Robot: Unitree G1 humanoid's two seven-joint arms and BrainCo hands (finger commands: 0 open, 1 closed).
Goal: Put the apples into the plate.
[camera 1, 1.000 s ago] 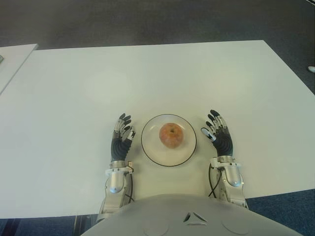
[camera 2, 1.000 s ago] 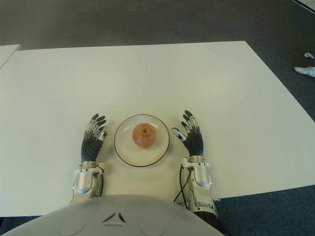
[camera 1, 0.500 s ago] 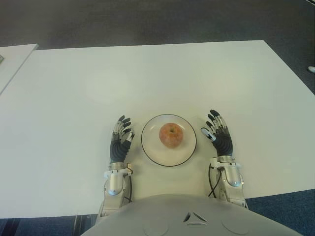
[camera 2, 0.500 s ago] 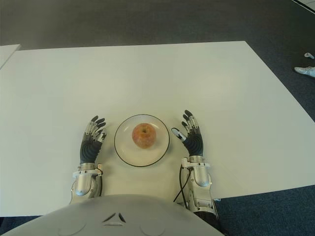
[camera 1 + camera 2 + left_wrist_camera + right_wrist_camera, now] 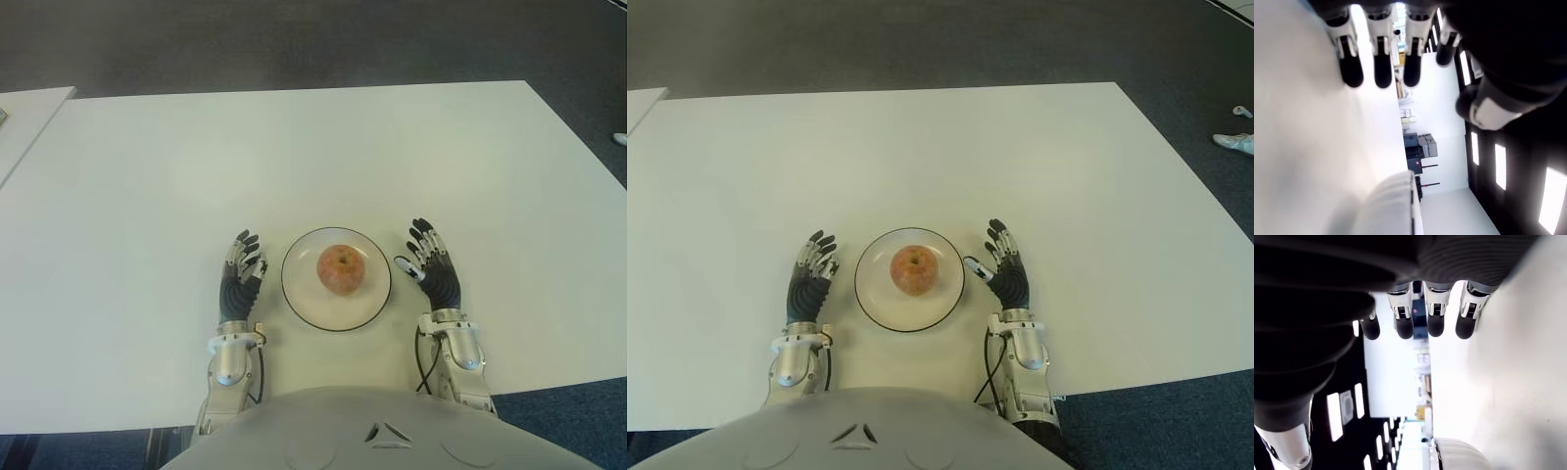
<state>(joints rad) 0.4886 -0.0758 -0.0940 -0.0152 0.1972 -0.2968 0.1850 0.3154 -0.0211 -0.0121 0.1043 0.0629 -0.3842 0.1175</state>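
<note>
One apple (image 5: 340, 269) sits in the middle of the white plate (image 5: 306, 305), which lies near the desk's near edge, roughly midway along it. The left hand (image 5: 240, 279) shows just beside the plate toward the desk's left edge, and the right hand (image 5: 431, 271) just beside it toward the right edge; on both, the fingers are stretched out and relaxed, holding nothing, as each wrist view confirms with its row of straight fingertips over the bare desk (image 5: 294, 157). Over the last second the left hand has slipped back a little toward the near edge, and the right hand has shifted slightly too, its thumb now a touch closer to the plate's rim, while apple and plate have stayed put. That reads as both hands settling after a finished placement, so the task looks complete for the only apple in sight. The task speaks of apples in the plural, yet no second one shows anywhere on the desk. Whether the hands actually touch the desk cannot be told. Both forearms are cut off by the robot's own torso at the near edge.
</note>
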